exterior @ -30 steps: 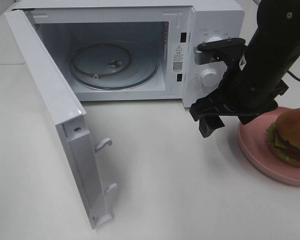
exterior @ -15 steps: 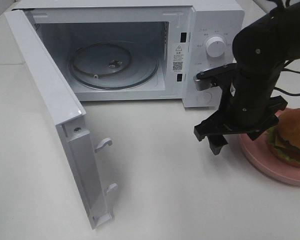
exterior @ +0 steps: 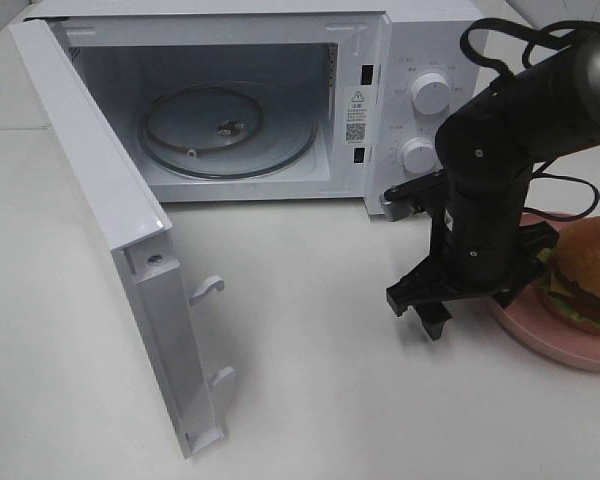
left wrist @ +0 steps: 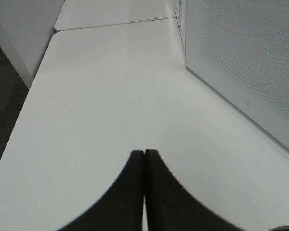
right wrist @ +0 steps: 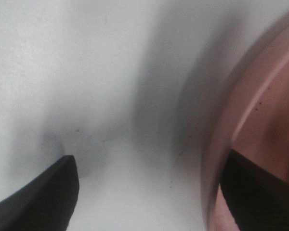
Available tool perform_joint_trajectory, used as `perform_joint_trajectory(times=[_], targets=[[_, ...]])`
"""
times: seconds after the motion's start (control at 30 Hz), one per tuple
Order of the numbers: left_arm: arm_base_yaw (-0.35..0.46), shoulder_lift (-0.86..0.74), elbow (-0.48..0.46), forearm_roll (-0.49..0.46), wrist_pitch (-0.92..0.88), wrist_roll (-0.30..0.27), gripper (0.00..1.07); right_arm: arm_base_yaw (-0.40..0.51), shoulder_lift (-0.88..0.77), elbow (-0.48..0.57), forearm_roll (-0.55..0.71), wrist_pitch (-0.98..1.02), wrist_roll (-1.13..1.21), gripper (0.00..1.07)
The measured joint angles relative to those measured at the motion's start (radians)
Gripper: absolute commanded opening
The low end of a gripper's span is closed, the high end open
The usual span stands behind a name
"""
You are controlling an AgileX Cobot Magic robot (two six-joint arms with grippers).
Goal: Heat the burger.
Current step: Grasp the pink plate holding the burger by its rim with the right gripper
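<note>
Right hand (right wrist: 147, 166), spread wide, astride pink plate (right wrist: 260, 106) rim, half over white table (right wrist: 86, 72).

Black jointed arm (exterior: 500, 140), black cables (exterior: 565, 181)

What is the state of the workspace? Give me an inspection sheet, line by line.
Surface: white table, no spills seen.
Job's things: burger on pink plate, right of the microwave; its door is open, turntable bare.
Clutter: nothing seen.
Grippers: left gripper shut, holding nothing; right gripper open, straddling the plate's rim, holding nothing.
Cables: black cable loops at the microwave's right.
Surroundings: dark floor beyond the table's edge.
</note>
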Motion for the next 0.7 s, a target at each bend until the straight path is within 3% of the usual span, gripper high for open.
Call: perform_joint_trajectory(times=[0.13,0.17,0.2,0.23,0.3,0.33,0.37,0.4,0.43,0.47,0.6,0.7], targets=[[0.000,0.000,0.000,0.000,0.000,0.000,0.00,0.000,0.021,-0.002,-0.002,-0.001,-0.001,0.72],[0.000,0.000,0.000,0.000,0.000,0.000,0.00,0.000,0.022,-0.002,-0.004,-0.003,-0.002,0.63],[0.000,0.000,0.000,0.000,0.000,0.000,0.00,0.000,0.022,-0.002,-0.004,-0.003,-0.002,0.63],[0.000,0.000,0.000,0.000,0.000,0.000,0.00,0.000,0.024,-0.002,-0.008,-0.001,-0.004,0.53],[0.000,0.000,0.000,0.000,0.000,0.000,0.00,0.000,0.024,-0.002,-0.008,-0.001,-0.004,0.53],[0.000,0.000,0.000,0.000,0.000,0.000,0.00,-0.001,0.029,-0.002,-0.023,0.007,-0.006,0.42],[0.000,0.000,0.000,0.000,0.000,0.000,0.00,-0.001,0.029,-0.002,-0.023,0.007,-0.006,0.42],[0.000,0.000,0.000,0.000,0.000,0.000,0.00,-0.001,0.029,-0.002,-0.027,0.009,-0.007,0.29],[0.000,0.000,0.000,0.000,0.000,0.000,0.00,-0.001,0.029,-0.002,-0.027,0.009,-0.007,0.29],[0.000,0.000,0.000,0.000,0.000,0.000,0.00,-0.001,0.029,-0.002,-0.049,0.012,-0.008,0.09],[0.000,0.000,0.000,0.000,0.000,0.000,0.00,-0.001,0.029,-0.003,-0.065,0.019,-0.009,0.00],[0.000,0.000,0.000,0.000,0.000,0.000,0.00,-0.001,0.029,-0.006,-0.065,0.024,-0.015,0.00]])
